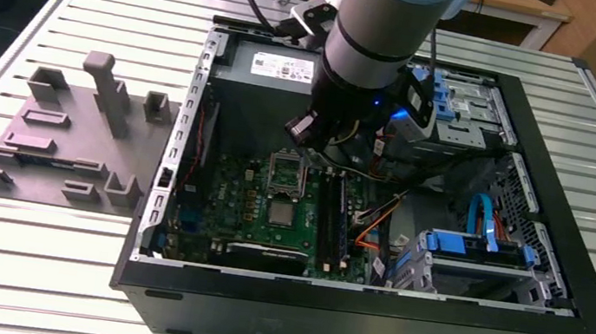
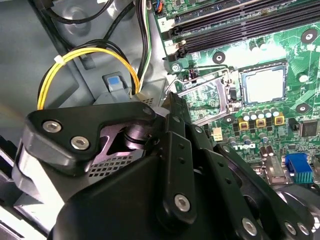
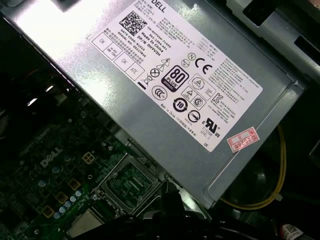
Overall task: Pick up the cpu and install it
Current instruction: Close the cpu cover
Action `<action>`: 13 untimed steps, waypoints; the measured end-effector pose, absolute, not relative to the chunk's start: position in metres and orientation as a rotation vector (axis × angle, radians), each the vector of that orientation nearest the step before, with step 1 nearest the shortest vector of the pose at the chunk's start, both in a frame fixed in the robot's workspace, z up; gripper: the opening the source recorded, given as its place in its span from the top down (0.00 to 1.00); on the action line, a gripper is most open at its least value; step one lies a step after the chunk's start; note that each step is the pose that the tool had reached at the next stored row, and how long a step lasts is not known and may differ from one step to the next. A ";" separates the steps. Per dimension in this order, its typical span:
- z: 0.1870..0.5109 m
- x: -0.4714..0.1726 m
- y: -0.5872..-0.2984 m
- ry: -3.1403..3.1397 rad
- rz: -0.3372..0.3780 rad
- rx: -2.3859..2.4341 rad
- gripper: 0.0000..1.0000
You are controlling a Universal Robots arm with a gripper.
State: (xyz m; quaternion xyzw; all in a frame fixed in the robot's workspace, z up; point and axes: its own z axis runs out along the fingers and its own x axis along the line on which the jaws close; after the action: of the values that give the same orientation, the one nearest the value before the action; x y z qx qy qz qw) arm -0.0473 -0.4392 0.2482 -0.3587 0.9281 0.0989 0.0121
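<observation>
Green motherboard (image 1: 269, 202), silver-grey cpu (image 2: 265, 84), mauve-grey tray (image 1: 56, 142), yellow cable (image 2: 85, 55), blue connector (image 2: 298, 167).

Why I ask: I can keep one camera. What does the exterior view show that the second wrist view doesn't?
Exterior view: the tray on the slatted table, the whole case, the arm, and blue drive brackets. Second wrist view: a yellow cable loop and a black linkage up close. Both: the cpu on the green board, beside the open socket frame.
</observation>
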 end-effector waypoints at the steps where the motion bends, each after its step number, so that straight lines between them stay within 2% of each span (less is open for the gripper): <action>1: 0.248 -0.047 -0.439 2.894 0.308 -1.118 0.90; 11: 0.249 -0.047 -0.439 2.894 0.308 -1.118 0.90; 13: 0.249 -0.047 -0.439 2.901 0.286 -1.120 0.90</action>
State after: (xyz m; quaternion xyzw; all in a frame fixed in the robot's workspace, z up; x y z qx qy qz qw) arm -0.0475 -0.4392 0.2494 -0.3586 0.9289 0.0916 0.0093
